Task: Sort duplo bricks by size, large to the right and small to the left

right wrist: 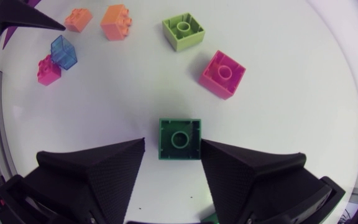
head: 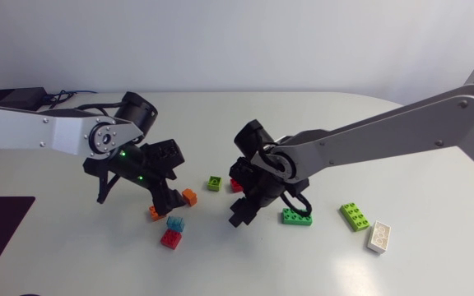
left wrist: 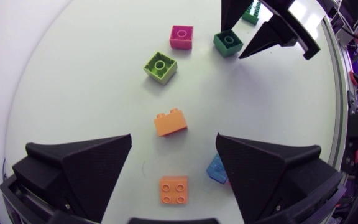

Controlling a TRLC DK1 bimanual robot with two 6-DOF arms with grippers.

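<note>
TWO ARMS OVER THE BRICKS: On a pale table (head: 401, 271), the left gripper (left wrist: 173, 140) hangs with its jaws spread wide over a cluster of small bricks left of the middle. A studs-up orange brick (left wrist: 173, 190) lies on the table between its fingers, and a second orange brick (left wrist: 170, 122) lies on its side just ahead. A clear blue brick (left wrist: 216, 169) sits at the inner edge of one finger; whether they touch cannot be told. A pink-red brick (head: 171, 238) touches the blue one on its near side.

At the table's middle, the right gripper (right wrist: 173, 142) has its jaws parted around a small dark green brick (right wrist: 180, 139) that rests on the table between the fingertips. One finger stands at its edge, while a sliver of table shows beside the other, so the brick is not gripped. Ahead of this gripper lie a magenta brick (right wrist: 222, 74) and a small lime brick (right wrist: 183, 31), near each other. To the right, a longer green brick (head: 296, 216), a long lime brick (head: 355, 215) and a long white brick (head: 379, 236) trail toward the near right.
</note>
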